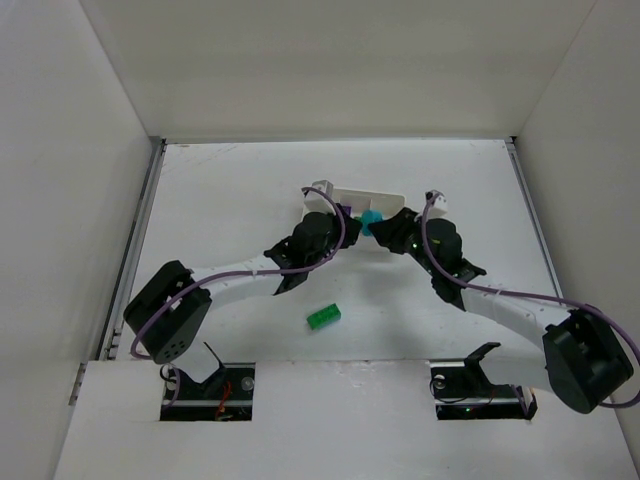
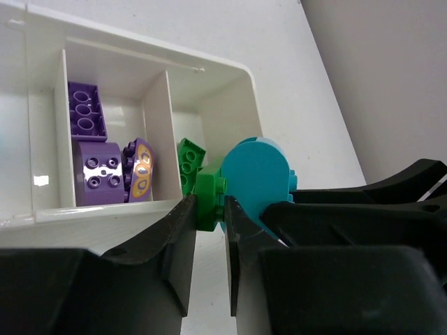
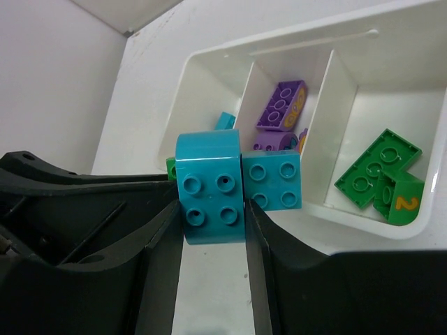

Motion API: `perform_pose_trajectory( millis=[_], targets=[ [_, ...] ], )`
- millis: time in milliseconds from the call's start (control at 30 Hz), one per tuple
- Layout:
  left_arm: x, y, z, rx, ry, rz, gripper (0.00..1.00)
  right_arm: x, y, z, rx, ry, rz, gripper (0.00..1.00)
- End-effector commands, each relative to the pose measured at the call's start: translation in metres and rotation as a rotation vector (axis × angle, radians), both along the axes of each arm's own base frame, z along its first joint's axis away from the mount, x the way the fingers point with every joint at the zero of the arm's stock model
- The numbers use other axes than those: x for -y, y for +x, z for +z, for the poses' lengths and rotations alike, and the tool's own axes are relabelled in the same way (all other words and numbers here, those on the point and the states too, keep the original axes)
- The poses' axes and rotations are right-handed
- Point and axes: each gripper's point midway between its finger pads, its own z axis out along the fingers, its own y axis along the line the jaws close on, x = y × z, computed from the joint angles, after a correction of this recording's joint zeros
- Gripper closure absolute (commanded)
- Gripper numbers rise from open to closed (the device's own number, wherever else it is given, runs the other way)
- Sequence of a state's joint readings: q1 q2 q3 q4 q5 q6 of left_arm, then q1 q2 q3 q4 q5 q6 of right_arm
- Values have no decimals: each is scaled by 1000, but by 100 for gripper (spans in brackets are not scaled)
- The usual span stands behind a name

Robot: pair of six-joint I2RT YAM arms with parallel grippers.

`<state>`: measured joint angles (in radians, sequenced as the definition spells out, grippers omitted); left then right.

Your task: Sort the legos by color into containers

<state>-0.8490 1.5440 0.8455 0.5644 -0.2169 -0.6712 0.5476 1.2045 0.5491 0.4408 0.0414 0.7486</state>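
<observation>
Both grippers meet at the front of the white tray (image 1: 362,189). My left gripper (image 2: 209,206) is shut on a small green lego (image 2: 207,190) that sits against a rounded teal lego (image 2: 255,178). My right gripper (image 3: 213,209) is shut on that teal lego (image 3: 208,174), and a second teal four-stud lego (image 3: 272,180) is joined to its side. In the top view the teal piece (image 1: 371,218) shows between the left gripper (image 1: 353,222) and right gripper (image 1: 388,226). The tray's compartments hold purple legos (image 3: 281,105), green legos (image 3: 377,167) and a teal lego (image 3: 225,120).
A loose green lego (image 1: 323,317) lies on the table in front of the arms, near the middle. White walls enclose the table on the left, back and right. The tray's thin dividers (image 2: 159,132) stand close to the left fingers.
</observation>
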Motion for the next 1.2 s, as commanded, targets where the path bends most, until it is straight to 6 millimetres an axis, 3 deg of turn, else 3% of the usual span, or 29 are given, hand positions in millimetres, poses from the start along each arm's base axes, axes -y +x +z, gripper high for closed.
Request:
perform_pose_trajectory(
  millis=[0,167,367,667,800,1000,1167],
  targets=[
    [10,5,32,80,-96,-9,86,-7,5,34,82,71,29,70],
    [1,1,31,88,-88,-2,92,4,5,41,98,94,10,70],
    [-12,-3,16,83,-43,10,93,14,-2,61,137,179,35,71],
    [-15,7,21,105,-12,30,93,33,-12,83,199,227,18,70],
    [-8,11,29,113,-40,26,93,34,-12,81,192,222,16,70],
    [19,13,51,140,-82,-27,93,50,-2,71,184,179,-74,71],
    [10,9,50,139,-82,-13,93,58,3,64,168,145,-122,70]
  ],
)
